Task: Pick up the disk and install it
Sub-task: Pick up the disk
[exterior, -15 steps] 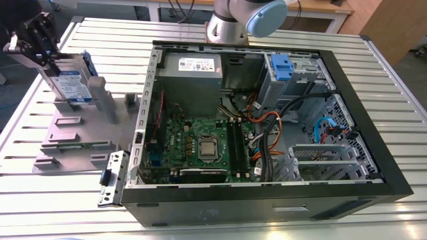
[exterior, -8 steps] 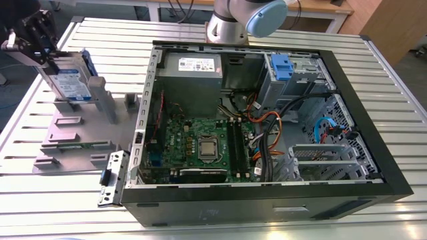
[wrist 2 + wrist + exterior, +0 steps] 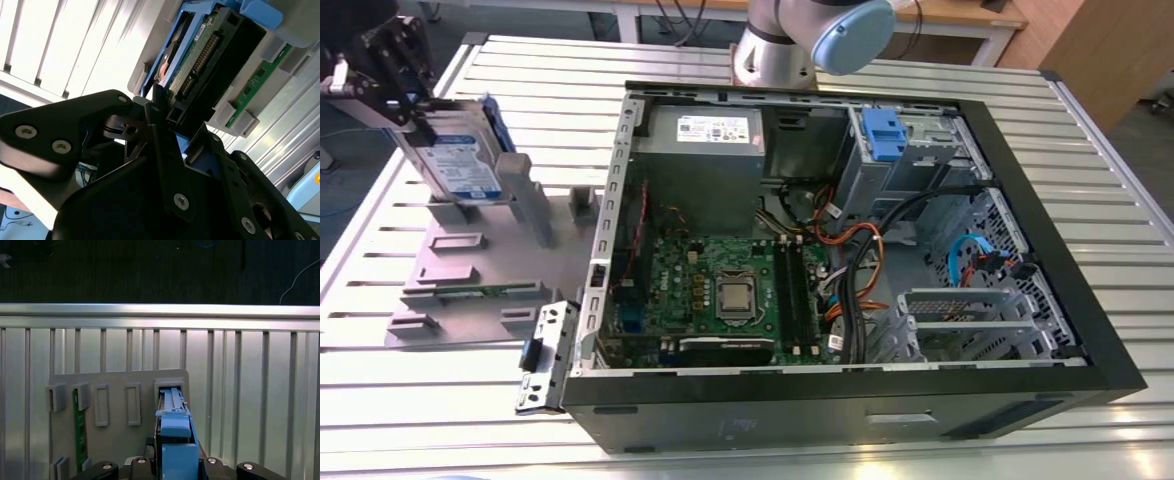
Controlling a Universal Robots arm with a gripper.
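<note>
The disk [image 3: 464,165], silver with a white-and-blue label in a blue carrier frame, stands on edge at the exterior view's left, above the grey holder plate [image 3: 467,265]. My black gripper [image 3: 420,120] is shut on its upper end. In the second wrist view the fingers [image 3: 156,107] clamp the connector end of the disk [image 3: 200,55]. In the first wrist view the disk's blue edge [image 3: 174,430] reaches toward an open slot [image 3: 170,385] in the holder. I cannot tell whether the lower end still rests in it.
An open black computer case [image 3: 854,400] lies in the middle of the slatted metal table, with a blue drive bay [image 3: 881,135] at its far corner. A green circuit board [image 3: 77,430] sits in the holder. A metal bracket [image 3: 544,355] lies beside the case. The arm's base [image 3: 787,40] stands behind.
</note>
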